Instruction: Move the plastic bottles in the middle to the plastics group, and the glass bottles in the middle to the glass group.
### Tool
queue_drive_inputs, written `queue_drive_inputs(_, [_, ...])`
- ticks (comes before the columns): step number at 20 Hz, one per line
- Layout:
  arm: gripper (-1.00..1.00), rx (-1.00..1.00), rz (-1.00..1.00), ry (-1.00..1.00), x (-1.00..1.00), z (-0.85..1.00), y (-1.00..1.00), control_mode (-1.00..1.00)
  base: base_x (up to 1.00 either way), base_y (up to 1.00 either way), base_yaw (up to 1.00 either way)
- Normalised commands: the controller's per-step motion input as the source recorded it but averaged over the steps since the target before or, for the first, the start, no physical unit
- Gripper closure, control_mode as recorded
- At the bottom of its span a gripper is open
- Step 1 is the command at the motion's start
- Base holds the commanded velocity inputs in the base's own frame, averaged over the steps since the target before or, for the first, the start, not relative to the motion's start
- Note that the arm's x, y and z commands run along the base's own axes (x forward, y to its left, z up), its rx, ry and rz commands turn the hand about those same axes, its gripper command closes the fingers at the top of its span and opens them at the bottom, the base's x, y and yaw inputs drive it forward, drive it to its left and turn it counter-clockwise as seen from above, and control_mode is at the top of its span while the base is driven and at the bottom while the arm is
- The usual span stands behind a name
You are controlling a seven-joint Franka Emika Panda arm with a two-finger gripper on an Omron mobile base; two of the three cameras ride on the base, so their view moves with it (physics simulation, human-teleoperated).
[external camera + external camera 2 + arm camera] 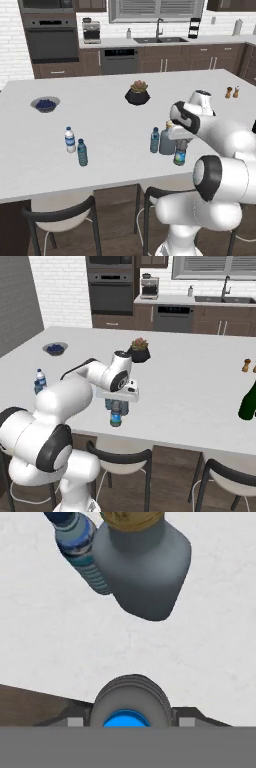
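Right under the hand sits the slim plastic bottle with the blue cap [127, 718], and the claw [129, 722] looks closed around its upper body, one fingertip [75, 722] on each side, jaws about half open because the bottle fills the gap. From the left base view that bottle [180, 156] stands close to the near edge of the island counter [100, 130], roughly mid-length along it.

Handling-wise I'd guess it's light and a bit squishy, thin ribbed walls that cave if you clamp hard, and smooth enough to slip. Taking it high, just below the cap where it's stiffest, seems the sane choice. It's tall and narrow so it'll tip easily when set down.

Just behind it are the broad grey-blue glass bottle [166, 141] with a tan stopper and the pale blue plastic one [154, 140], nearly touching each other. Glass one will be heavier, rigid, breakable, and wide for these jaws.

Plastics group [76, 146] is well off toward the counter's left end.
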Motion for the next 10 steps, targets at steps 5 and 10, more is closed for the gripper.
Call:
queue_drive_inputs(5, [1.0, -0.01, 0.05, -0.01, -0.35, 0.0, 1.0, -1.0, 0.0, 0.0, 0.0])
queue_drive_inputs(10, [1.0, 0.0, 0.06, -0.03, -0.04, 0.0, 1.0, -1.0, 0.0, 0.0, 0.0])
